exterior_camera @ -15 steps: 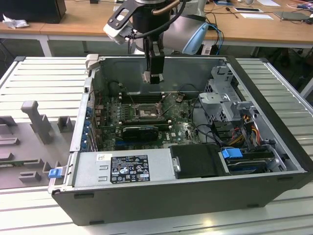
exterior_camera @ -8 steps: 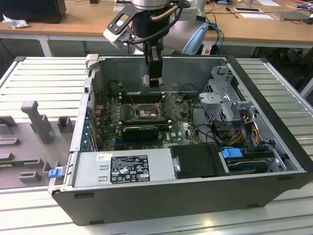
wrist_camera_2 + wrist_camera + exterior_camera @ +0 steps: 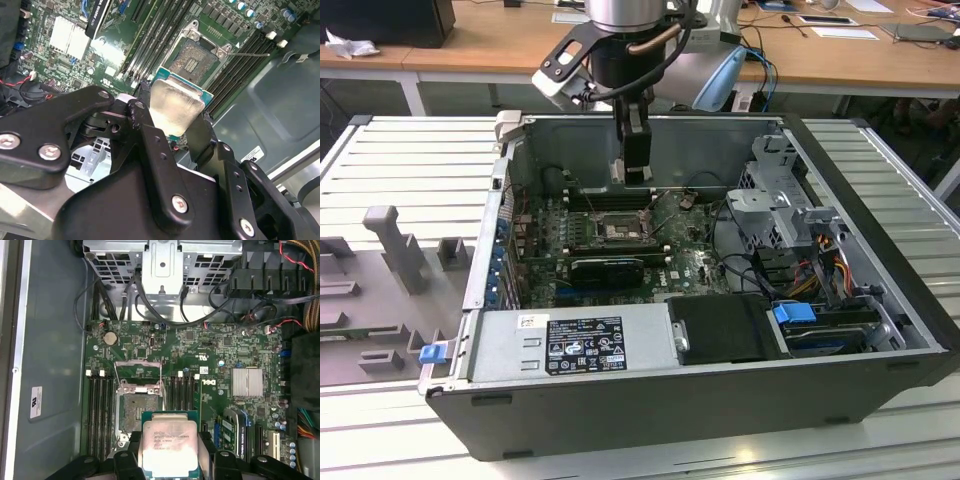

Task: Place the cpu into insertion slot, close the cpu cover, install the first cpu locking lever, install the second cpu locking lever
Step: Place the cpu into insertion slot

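So our black tool [image 3: 637,172] pinches the flat silver-grey cpu [image 3: 169,440], apparently not yet in the dark square insertion slot [image 3: 136,407].

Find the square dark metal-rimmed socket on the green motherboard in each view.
Exterior view: the square dark metal-rimmed insertion slot sits mid-board, under the gripper.
Second wrist view: the insertion slot lies beyond the flat silver-grey square cpu held by the gripper.
First wrist view: the insertion slot is partly covered by that cpu.
Shared landmark: long black memory slots flank it on both sides.
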Motion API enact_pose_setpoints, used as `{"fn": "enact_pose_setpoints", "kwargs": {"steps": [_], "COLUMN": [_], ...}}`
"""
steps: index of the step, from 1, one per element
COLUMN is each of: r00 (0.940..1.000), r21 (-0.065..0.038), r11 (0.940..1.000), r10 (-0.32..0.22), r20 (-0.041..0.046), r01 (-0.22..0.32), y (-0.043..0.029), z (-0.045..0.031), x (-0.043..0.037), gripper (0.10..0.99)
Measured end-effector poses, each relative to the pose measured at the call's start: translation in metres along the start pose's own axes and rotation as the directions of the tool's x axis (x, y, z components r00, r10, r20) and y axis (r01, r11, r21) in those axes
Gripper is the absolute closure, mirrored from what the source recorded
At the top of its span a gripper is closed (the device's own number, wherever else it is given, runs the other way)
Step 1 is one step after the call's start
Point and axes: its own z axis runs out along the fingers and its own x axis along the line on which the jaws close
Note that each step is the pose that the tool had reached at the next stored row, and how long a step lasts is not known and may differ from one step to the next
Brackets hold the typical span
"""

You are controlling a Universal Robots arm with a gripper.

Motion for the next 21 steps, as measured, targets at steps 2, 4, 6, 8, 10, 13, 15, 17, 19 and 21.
{"fn": "enact_pose_setpoints", "kwargs": {"steps": [2, 4, 6, 8, 10, 13, 15, 17, 19, 21], "r00": [1.0, 1.0, 1.0, 1.0, 1.0, 1.0, 1.0, 1.0, 1.0, 1.0], "r21": [0.0, 0.0, 0.0, 0.0, 0.0, 0.0, 0.0, 0.0, 0.0, 0.0], "r11": [1.0, 1.0, 1.0, 1.0, 1.0, 1.0, 1.0, 1.0, 1.0, 1.0], "r10": [0.0, 0.0, 0.0, 0.0, 0.0, 0.0, 0.0, 0.0, 0.0, 0.001], "r20": [0.0, -0.0001, 0.0, -0.0001, 0.0, 0.0028, 0.0029, 0.0032, 0.0034, 0.0034], "r01": [0.0, 0.0, 0.0, 0.0, 0.0, 0.0, 0.0, 0.0, 0.0, -0.001], "y": [-0.0001, -0.0003, -0.0005, -0.0006, -0.0007, -0.0011, -0.0013, -0.0014, -0.0016, -0.0025], "z": [0.0016, 0.0036, 0.0058, 0.007, 0.0086, 0.0126, 0.0144, 0.0164, 0.0181, 0.0259], "x": [0.0, -0.0001, -0.0001, -0.0001, -0.0001, -0.0002, -0.0003, -0.0004, -0.0004, -0.0002], "gripper": [0.557, 0.557, 0.557, 0.557, 0.557, 0.557, 0.557, 0.557, 0.557, 0.557]}}
